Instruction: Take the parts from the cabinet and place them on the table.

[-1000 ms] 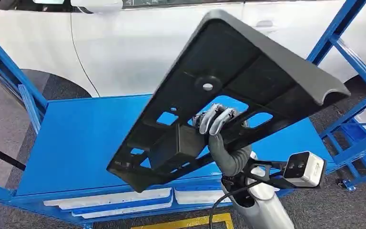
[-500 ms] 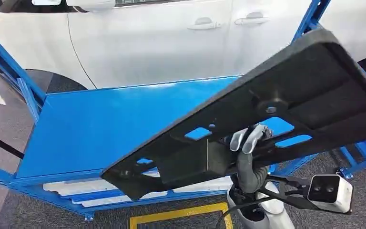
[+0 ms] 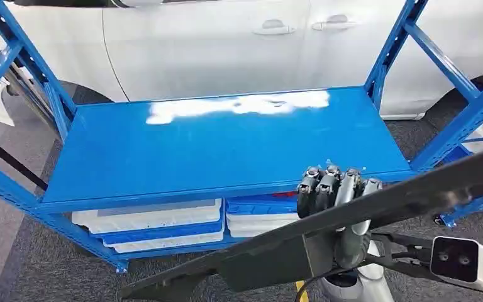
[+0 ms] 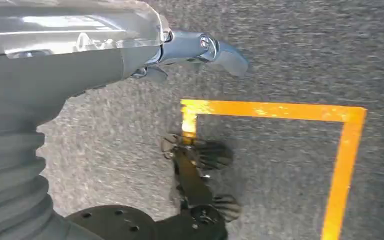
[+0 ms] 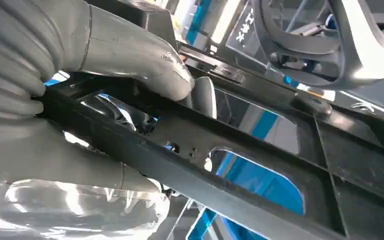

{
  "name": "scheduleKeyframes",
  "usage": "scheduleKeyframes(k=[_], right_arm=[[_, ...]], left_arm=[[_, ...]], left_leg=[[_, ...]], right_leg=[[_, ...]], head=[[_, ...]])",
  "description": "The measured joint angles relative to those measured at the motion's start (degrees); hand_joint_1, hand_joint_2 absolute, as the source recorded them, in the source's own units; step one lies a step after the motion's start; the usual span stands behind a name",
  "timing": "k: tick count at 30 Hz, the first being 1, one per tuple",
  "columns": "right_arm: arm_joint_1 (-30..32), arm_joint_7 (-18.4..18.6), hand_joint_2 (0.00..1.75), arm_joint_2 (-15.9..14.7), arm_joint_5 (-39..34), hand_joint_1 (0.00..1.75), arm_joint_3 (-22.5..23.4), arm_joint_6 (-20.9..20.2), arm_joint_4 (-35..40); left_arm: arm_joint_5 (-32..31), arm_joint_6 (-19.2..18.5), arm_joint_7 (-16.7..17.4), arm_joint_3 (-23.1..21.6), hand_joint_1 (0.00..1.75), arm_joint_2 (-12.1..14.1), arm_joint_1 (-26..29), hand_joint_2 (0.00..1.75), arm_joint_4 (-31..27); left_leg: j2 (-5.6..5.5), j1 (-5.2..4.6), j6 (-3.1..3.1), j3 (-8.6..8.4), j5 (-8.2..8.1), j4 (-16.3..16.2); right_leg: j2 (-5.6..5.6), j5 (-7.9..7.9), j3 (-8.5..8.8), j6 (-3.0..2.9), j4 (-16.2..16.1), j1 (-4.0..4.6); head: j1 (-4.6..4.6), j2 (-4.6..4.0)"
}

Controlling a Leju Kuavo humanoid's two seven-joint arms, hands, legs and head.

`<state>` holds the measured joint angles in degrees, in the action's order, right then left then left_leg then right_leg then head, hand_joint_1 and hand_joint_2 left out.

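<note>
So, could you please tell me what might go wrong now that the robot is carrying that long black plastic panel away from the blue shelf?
1. The right hand alone grips the long black plastic panel near its middle, so it could twist or slip.
2. The panel's far end extends toward the blue metal rack's upright and might strike it during a turn.
3. The white car stands close behind the rack, so a wide swing could hit it.
</note>
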<state>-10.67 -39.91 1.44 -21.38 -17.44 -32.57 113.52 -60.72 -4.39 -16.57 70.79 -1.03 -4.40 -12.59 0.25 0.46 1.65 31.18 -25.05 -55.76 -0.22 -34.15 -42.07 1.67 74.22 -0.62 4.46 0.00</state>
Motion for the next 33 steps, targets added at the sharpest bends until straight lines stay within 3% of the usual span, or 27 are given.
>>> scheduleKeyframes(k=[1,2,4,5,6,7,9,10,11,12,13,14,15,16,17,19,20,21,22,25,26,27,29,30,31,32,33], right_arm=[[-0.1,0.0,1.75,0.0,-0.1,1.75,0.2,0.5,0.0],[-0.3,0.0,1.75,0.0,-0.3,1.75,0.2,1.3,0.0],[-1.4,0.0,1.75,-0.5,-1.5,1.75,0.2,3.3,0.0],[-1.9,0.0,1.75,-0.9,-2.2,1.75,0.2,4.0,0.0],[-2.5,0.0,1.75,-1.4,-2.8,1.75,0.2,4.4,0.0],[-2.6,0.0,1.75,-1.6,-3.2,1.75,0.3,4.6,0.0],[-3.2,0.0,1.75,-2.3,-3.7,1.75,0.5,4.6,-0.2],[-3.3,0.0,1.75,-2.5,-3.7,1.75,0.5,4.5,-0.3],[-3.5,0.0,1.75,-2.6,-3.8,1.75,0.5,4.5,-0.3],[-3.7,0.0,1.75,-2.7,-3.9,1.75,0.5,4.5,-0.4],[-3.8,0.0,1.75,-2.8,-3.9,1.75,0.5,4.5,-0.4],[-3.9,0.0,1.75,-2.9,-3.9,1.75,0.5,4.5,-0.5],[-3.8,0.0,1.75,-3.0,-3.9,1.75,0.5,4.5,-0.6],[-3.8,0.0,1.75,-3.2,-4.1,1.75,0.5,4.4,-0.8],[-3.8,0.0,1.75,-3.4,-4.2,1.75,0.6,4.1,-0.9],[-3.8,0.0,1.75,-3.6,-4.3,1.75,0.7,3.5,-1.1],[-3.8,0.0,1.75,-3.6,-4.3,1.75,0.8,3.3,-1.2],[-3.7,0.0,1.75,-3.7,-4.2,1.75,0.9,2.8,-1.2],[-3.7,0.0,1.75,-3.7,-4.2,1.75,1.1,2.6,-1.3],[-3.5,0.0,1.75,-3.7,-4.0,1.75,1.1,2.6,-1.3],[-3.4,0.0,1.75,-3.7,-3.7,1.75,1.2,2.5,-1.3],[-3.2,0.0,1.75,-3.7,-3.5,1.75,1.3,2.4,-1.3],[-2.6,0.0,1.75,-3.7,-2.9,1.75,1.3,1.8,-1.3],[-2.0,0.0,1.75,-3.7,-2.4,1.75,1.4,1.0,-1.3],[-1.3,0.0,1.75,-3.6,-1.9,1.75,1.6,0.4,-1.3],[-1.0,0.0,1.75,-3.4,-1.5,1.75,1.6,0.0,-1.3],[-0.8,0.0,1.75,-3.1,-1.1,1.75,1.7,-0.5,-1.3]], left_arm=[[-0.2,0.0,0.0,-0.2,0.00,0.0,0.0,1.75,0.0],[-0.4,-0.1,0.0,-0.3,0.00,0.0,0.0,1.75,0.0],[-0.5,-0.3,0.3,-0.5,0.00,0.0,-0.1,1.75,0.0],[-0.5,-0.4,0.5,-0.5,0.00,0.0,-0.2,1.75,0.0],[-0.5,-0.4,0.8,-0.6,0.00,0.0,-0.2,1.75,0.0],[-0.5,-0.4,1.0,-0.6,0.00,0.0,-0.3,1.75,0.0],[-0.4,-0.3,1.1,-0.6,0.00,0.0,-0.3,1.75,0.0],[-0.4,-0.3,1.2,-0.6,0.00,0.0,-0.3,1.75,0.0],[-0.4,-0.2,1.2,-0.6,0.00,0.0,-0.2,1.75,0.0],[-0.4,-0.2,1.2,-0.6,0.00,-0.1,-0.2,1.75,0.0],[-0.4,-0.2,1.2,-0.6,0.00,-0.1,-0.2,1.75,0.0],[-0.4,-0.2,1.2,-0.6,0.00,-0.1,-0.3,1.75,0.0],[-0.4,-0.2,1.2,-0.6,0.00,-0.1,-0.3,1.75,0.0],[-0.4,-0.2,1.2,-0.6,0.00,-0.1,-0.3,1.75,0.0],[-0.4,-0.2,1.2,-0.6,0.00,-0.1,-0.3,1.75,0.0],[-0.4,-0.2,1.2,-0.6,0.00,-0.2,-0.3,1.75,0.0],[-0.4,-0.2,1.2,-0.6,0.00,-0.2,-0.4,1.75,0.0],[-0.4,-0.2,1.1,-0.6,0.00,-0.1,-0.5,1.75,0.0],[-0.4,-0.2,0.9,-0.6,0.00,-0.1,-0.6,1.75,0.0],[-0.4,-0.2,0.9,-0.6,0.00,-0.2,-0.5,1.75,0.0],[-0.3,-0.2,0.9,-0.6,0.00,-0.4,-0.5,1.75,0.0],[-0.4,-0.2,0.9,-0.6,0.00,-0.4,-0.6,1.75,0.0],[-0.4,-0.2,0.9,-0.6,0.00,-0.5,-0.5,1.75,0.0],[-0.4,-0.2,0.9,-0.6,0.00,-0.7,-0.5,1.75,0.0],[-0.4,-0.2,0.9,-0.6,0.00,-0.9,-0.4,1.75,0.0],[-0.5,-0.2,0.8,-0.6,0.00,-0.9,-0.4,1.75,0.0],[-0.6,-0.2,0.5,-0.7,0.00,-1.0,-0.4,1.75,0.0]], left_leg=[[0.02,0.03,-0.15,1.10,0.70,-0.2],[0.04,0.10,-0.34,2.04,1.18,-0.5],[0.06,0.27,-0.82,3.84,1.91,-1.4],[0.04,0.30,-1.12,4.40,2.21,-1.9],[-0.10,0.09,-1.51,5.11,2.46,-2.4],[-0.07,0.13,-1.88,5.05,2.85,-2.3],[-0.09,0.19,-2.72,5.25,3.89,-2.1],[-0.14,0.23,-3.10,5.46,4.28,-2.0],[-0.22,0.51,-3.26,5.86,2.70,-2.8],[-0.19,0.51,-3.43,6.84,-0.72,-5.3],[-0.19,0.66,-3.62,8.36,-4.60,-9.6],[-0.18,0.65,-3.78,9.58,-7.44,-14.1],[-0.18,0.65,-3.88,10.35,-9.07,-18.0],[-0.18,0.65,-3.88,10.26,-8.99,-20.2],[-0.18,0.62,-3.68,8.91,-7.26,-19.9],[-0.20,0.46,-2.91,3.08,-3.17,-12.7],[-0.24,0.12,-2.25,-0.72,-2.89,-7.6],[-0.15,-0.17,-1.52,-3.65,-5.33,-2.6],[-0.09,-0.20,-1.98,-4.60,-5.24,-1.1],[-0.16,-0.79,-1.09,-3.52,-3.88,-0.7],[0.12,-0.09,-0.83,-3.25,-2.75,0.1],[0.25,-0.15,-0.60,-2.88,-2.01,0.2],[0.27,-0.13,-0.15,-1.18,-0.82,0.1],[0.28,-0.12,-0.17,-0.37,-0.17,0.1],[0.28,-0.12,-0.23,0.66,0.47,0.0],[0.29,-0.08,-0.37,1.52,1.00,-0.2],[0.31,0.02,-0.62,2.66,1.58,-0.5]], right_leg=[[-0.01,0.97,0.30,0.23,1.9,-0.23],[-0.02,2.95,1.80,0.39,1.0,-0.40],[-0.02,6.49,8.03,0.55,-6.9,-0.73],[0.01,6.10,11.86,0.49,-12.2,-0.84],[0.15,3.83,14.32,0.16,-16.4,-0.43],[0.34,4.05,13.77,-0.68,-16.0,-0.18],[0.35,4.58,13.09,-1.55,-16.0,0.14],[0.26,5.26,12.78,-2.21,-16.4,-0.22],[-0.07,5.90,12.34,-2.78,-16.5,-0.30],[-0.08,6.53,11.61,-3.28,-16.5,-0.22],[-0.09,7.27,10.65,-3.47,-16.5,-0.06],[-0.10,7.94,9.73,-3.61,-16.4,0.11],[-0.09,8.60,8.77,-3.71,-16.3,0.30],[-0.05,9.25,7.86,-3.70,-16.2,0.47],[-0.06,9.89,6.88,-3.66,-16.1,0.65],[-0.06,10.94,5.30,-3.56,-15.8,0.98],[-0.04,11.43,4.80,-3.47,-15.7,1.08],[-0.07,11.84,4.45,-3.18,-15.6,1.24],[-0.23,12.33,4.41,-2.82,-15.7,1.01],[-0.39,13.92,4.39,-1.74,-16.4,0.61],[-0.34,13.75,4.05,-1.33,-16.4,0.79],[-0.01,11.52,3.44,-1.02,-15.4,0.48],[-0.03,4.04,1.44,-0.41,-8.5,0.16],[0.00,1.30,0.62,-0.15,-4.4,0.01],[0.00,0.05,-0.05,0.06,-0.3,-0.13],[-0.01,0.87,0.09,0.23,1.5,-0.29],[-0.01,3.37,1.59,0.42,0.9,-0.49]], head=[[0.00,0.00],[0.00,0.00],[0.00,0.00],[0.00,0.00],[0.00,0.00],[0.07,0.00],[0.02,0.00],[0.04,0.00],[0.04,0.00],[0.04,0.00],[0.04,0.00],[0.04,0.00],[0.04,0.00],[0.04,0.00],[0.04,0.00],[0.04,0.00],[0.04,0.00],[0.04,0.00],[0.04,0.00],[0.04,0.00],[0.04,0.00],[0.04,0.00],[0.02,0.00],[0.04,0.00],[0.04,0.00],[0.04,0.00],[0.04,0.00]])
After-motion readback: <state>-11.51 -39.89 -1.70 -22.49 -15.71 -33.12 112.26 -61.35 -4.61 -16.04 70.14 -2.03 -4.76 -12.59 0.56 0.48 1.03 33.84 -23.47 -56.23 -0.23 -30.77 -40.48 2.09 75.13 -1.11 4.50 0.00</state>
